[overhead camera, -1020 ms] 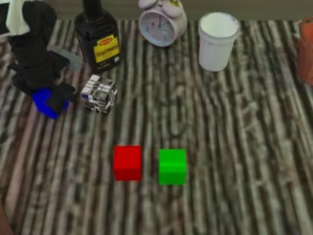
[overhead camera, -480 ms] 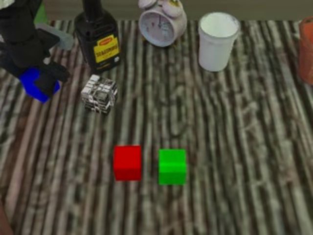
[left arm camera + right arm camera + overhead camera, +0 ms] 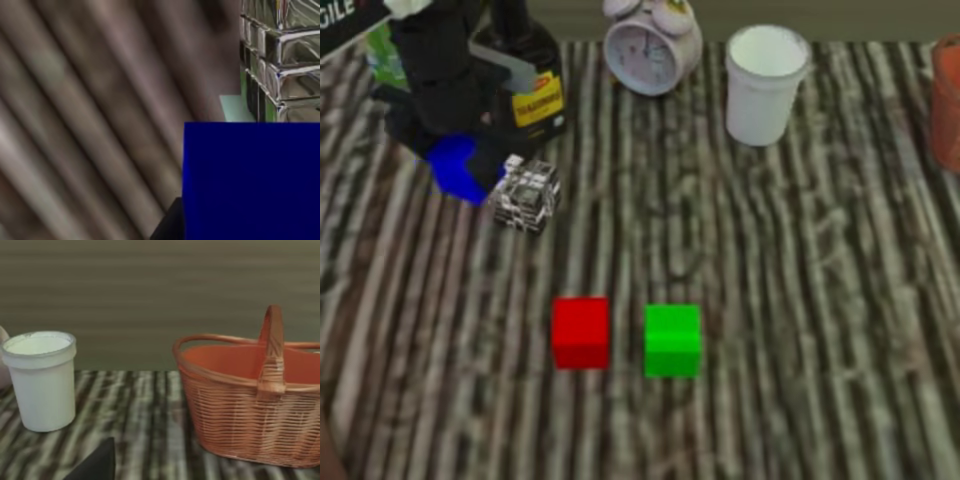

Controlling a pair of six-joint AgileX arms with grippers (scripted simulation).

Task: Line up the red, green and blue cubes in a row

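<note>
- Left claw [image 3: 460,165] clamped on the blue cube [image 3: 455,166]; since half a second ago the pair has moved rightward across the bench [image 3: 770,300], from well left of the mirrored puzzle cube [image 3: 525,193] to just beside its left edge; a full second ago it sat lower and left of that cube.
- Left wrist view: blue cube [image 3: 251,181] fills the near corner, with the mirrored puzzle cube [image 3: 280,60] close behind it; whether the two touch, cannot tell.
- Red cube [image 3: 581,332] and green cube [image 3: 672,340] unchanged in all three top frames; side by side with a small gap, green to the right of red, both below and right of the puzzle cube.
- The puzzle cube lies between the blue cube and the red/green pair.
- Dark sauce bottle [image 3: 520,75] directly behind the puzzle cube, partly covered by the left arm; alarm clock [image 3: 652,45] and white cup [image 3: 765,82] further right of it along the back.
- Orange basket [image 3: 947,100] at the far right edge, well apart from the puzzle cube.
- Right claw outside the top view; the right wrist view shows only the white cup [image 3: 42,380], the basket [image 3: 250,395] and one dark tip at the edge; open or closed, cannot tell.
</note>
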